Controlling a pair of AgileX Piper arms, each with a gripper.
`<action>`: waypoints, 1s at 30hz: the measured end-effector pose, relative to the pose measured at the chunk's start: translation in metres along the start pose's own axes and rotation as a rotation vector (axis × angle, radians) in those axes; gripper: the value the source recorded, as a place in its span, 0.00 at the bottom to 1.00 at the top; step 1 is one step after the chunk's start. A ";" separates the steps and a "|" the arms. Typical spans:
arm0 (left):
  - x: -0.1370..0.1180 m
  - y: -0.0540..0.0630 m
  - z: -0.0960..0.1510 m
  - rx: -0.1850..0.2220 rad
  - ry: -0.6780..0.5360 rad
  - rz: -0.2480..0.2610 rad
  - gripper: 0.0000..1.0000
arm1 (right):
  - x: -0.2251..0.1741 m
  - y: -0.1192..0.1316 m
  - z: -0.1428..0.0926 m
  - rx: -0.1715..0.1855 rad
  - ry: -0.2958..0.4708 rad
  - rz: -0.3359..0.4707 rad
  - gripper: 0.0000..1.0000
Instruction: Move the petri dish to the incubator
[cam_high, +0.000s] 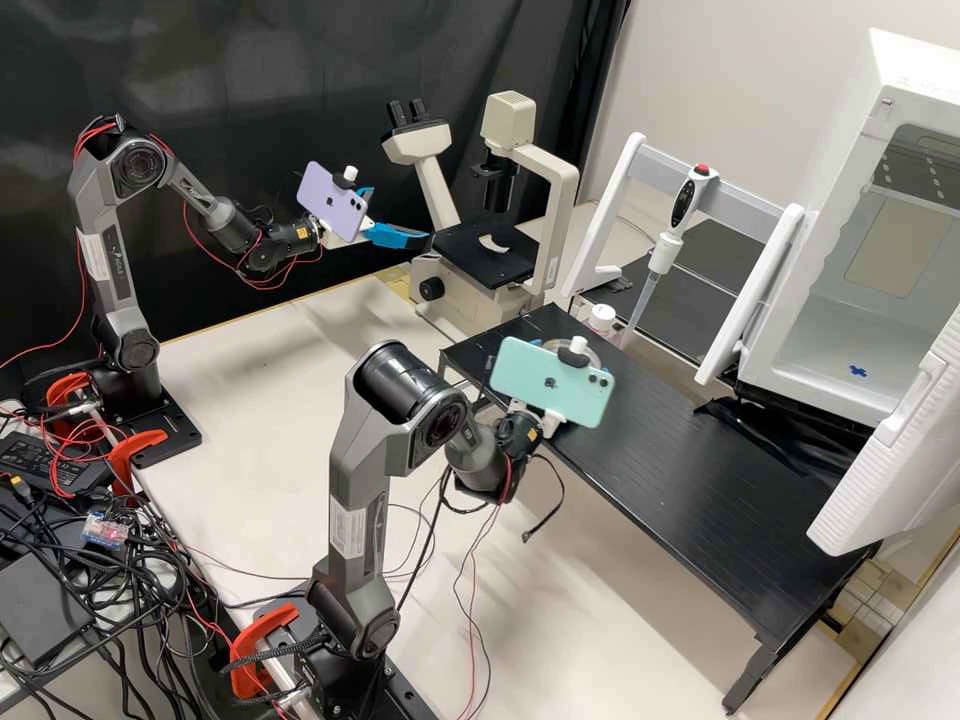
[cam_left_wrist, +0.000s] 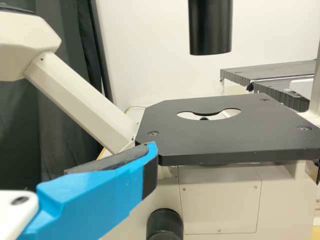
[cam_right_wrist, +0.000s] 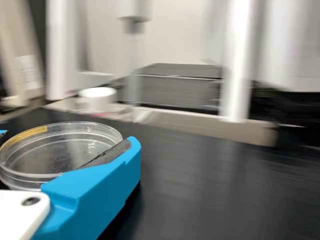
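Observation:
In the high view my right gripper (cam_high: 551, 424) is over the black bench, its fingers hidden behind a mint phone. The clear petri dish (cam_high: 593, 353) shows just past that phone. In the right wrist view my gripper (cam_right_wrist: 67, 139) is shut on the petri dish (cam_right_wrist: 60, 156), which lies level between its blue fingers, low over the bench. My left gripper (cam_high: 400, 216) stands open and empty beside the microscope; its blue finger shows near the stage in the left wrist view, where I mark the gripper (cam_left_wrist: 150, 157). The white incubator (cam_high: 908, 82) has its door open.
The microscope stage (cam_left_wrist: 215, 137) is close to my left gripper. A pipette (cam_high: 661, 250) hangs on a white stand behind the bench (cam_high: 700, 480), near a small white container (cam_right_wrist: 97, 99). The incubator door (cam_high: 900, 450) swings out over the bench's right end.

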 end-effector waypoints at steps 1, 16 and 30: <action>0.000 0.000 0.000 0.000 0.000 0.000 1.00 | 0.000 0.012 0.006 0.012 -0.018 0.038 0.00; 0.000 0.000 0.000 0.000 0.000 0.000 1.00 | 0.020 0.135 0.070 0.058 -0.196 0.337 0.00; 0.000 0.000 0.000 0.000 0.000 0.000 1.00 | 0.075 0.203 0.083 0.053 -0.305 0.402 0.00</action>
